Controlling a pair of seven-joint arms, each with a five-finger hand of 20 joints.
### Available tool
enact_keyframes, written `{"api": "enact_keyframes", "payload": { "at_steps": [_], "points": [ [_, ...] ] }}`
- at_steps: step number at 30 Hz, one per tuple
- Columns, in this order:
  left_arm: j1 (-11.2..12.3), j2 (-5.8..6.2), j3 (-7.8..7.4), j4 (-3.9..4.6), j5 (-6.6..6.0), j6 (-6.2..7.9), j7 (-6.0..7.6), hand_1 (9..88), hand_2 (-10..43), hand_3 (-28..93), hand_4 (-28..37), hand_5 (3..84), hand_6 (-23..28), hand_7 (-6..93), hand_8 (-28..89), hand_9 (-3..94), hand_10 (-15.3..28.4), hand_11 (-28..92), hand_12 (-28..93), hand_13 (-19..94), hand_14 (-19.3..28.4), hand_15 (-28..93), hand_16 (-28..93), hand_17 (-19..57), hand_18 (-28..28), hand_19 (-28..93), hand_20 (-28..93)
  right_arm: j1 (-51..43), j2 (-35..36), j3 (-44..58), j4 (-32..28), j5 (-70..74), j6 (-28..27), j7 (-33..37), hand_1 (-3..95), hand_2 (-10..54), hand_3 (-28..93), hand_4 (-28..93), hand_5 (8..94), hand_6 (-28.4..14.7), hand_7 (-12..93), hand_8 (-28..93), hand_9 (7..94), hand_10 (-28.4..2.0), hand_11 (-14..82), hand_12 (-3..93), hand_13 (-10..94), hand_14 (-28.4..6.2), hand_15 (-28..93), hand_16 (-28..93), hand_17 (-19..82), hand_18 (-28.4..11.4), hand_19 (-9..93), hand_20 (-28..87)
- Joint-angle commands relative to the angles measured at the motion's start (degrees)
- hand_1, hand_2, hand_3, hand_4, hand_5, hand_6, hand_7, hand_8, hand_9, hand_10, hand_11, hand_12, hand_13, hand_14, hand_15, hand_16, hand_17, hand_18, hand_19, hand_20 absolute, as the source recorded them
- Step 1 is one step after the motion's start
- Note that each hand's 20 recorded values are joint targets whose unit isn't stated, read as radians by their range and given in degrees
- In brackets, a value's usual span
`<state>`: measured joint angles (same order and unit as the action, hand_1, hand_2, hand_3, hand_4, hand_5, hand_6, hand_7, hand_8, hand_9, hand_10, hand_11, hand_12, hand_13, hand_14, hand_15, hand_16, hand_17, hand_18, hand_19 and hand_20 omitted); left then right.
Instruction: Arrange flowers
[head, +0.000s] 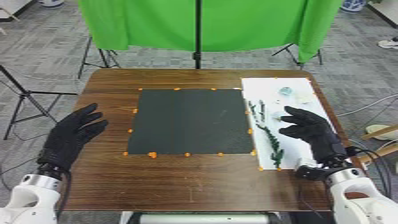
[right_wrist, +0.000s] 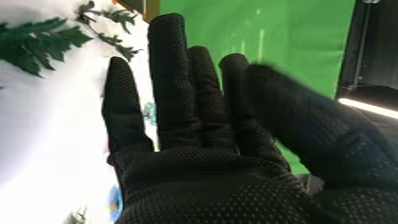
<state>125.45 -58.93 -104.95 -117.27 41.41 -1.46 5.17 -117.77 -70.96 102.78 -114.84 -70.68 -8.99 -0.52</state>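
Fingers, right hand (head: 308, 131): released. The fingers (right_wrist: 169, 75) extend nearly straight, and the thumb (right_wrist: 306, 117) stands apart from them. Nothing is grasped. The palm has no item against it; there is no contact between the fingertips and anything beneath.

Fingers, left hand (head: 71, 135): relaxed, slightly bent, holding nothing. This hand is at the left side of the brown wooden table (head: 178, 187), and it is not in contact with the surface.

Adjacent to the right hand: it is located over the white rectangular sheet (head: 266, 86) on the right side of the table. A long artificial stem with dark-green leaves (head: 274, 146) lies flat on that sheet, just beside the hand. A thinner dark-green sprig (head: 261, 112) lies farther up the sheet. A small pale-teal item (head: 285, 91) is near the far end; its identity is too small to tell.

Beyond: the dark-grey square mat (head: 189, 120), edged with small orange markers (head: 153, 155), occupies the middle of the table, between the two hands.

Step in hand (judgement): selection of a stem, prior to grasping. Arrangement appears to be at an early stage.

Next move (judgement): align the right hand with one stem, lower it, and close thumb and fingers on the bare stalk. Caution: thin stalks lying flat may slip, and neighbouring leaves may catch and lift together.
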Motion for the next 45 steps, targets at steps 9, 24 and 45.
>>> {"api": "enact_keyframes", "payload": {
  "at_steps": [9, 24, 45],
  "points": [
    [1.7, -0.71, -0.38, -0.14, -0.42, -0.11, 0.0, 27.3, -2.8, 69, -26.1, 35.3, 5.2, 20.6, -10, 31.8, 13.8, 25, 16, 29, 16.8, 35, -2, -5.1, 22.8, 50, 2, -0.7, 1.2, -1.7, -1.7, -8.6, 7.5, 0.4, 41.6, 19.7, 93, 31, 66.8, 2.0, 35, -17, 78.6, -11.9, 41.1, 33.9, 73, -8.9, 72, 30, 27, -16.4, 45, 22],
    [1.0, 0.06, -0.48, 0.01, -0.33, -0.26, -0.17, 27.1, -2.8, 69, -26.2, 35.3, 5.3, 20.4, -10, 31.9, 13.9, 25, 16, 29, 16.8, 35, -2, -5.1, 22.8, 51, 2, -1.4, 3.0, -1.7, -2.4, -1.3, 7.5, -2.1, 27.0, 4.4, 90, -17, 58.1, -1.8, 39, -10, 64.0, -15.9, 44.3, 36.9, 59, -13.3, 68, 22, 24, -18.3, 54, 25],
    [2.1, 1.25, -0.72, -0.68, -0.65, 0.26, 0.17, 27.2, -2.7, 69, -26.2, 35.4, 5.3, 20.3, -10, 31.9, 14.0, 25, 16, 29, 16.9, 35, -2, -5.2, 22.9, 50, 2, 6.4, 21.4, -9.9, -8.3, -53.6, -18.7, 29.0, 11.7, -8.3, 70, -28, 71.1, -2.2, 58, -11, 73.7, -13.9, 67.9, 48.5, 69, -15.4, 89, 33, 32, -21.8, 82, 39]
  ]
}}
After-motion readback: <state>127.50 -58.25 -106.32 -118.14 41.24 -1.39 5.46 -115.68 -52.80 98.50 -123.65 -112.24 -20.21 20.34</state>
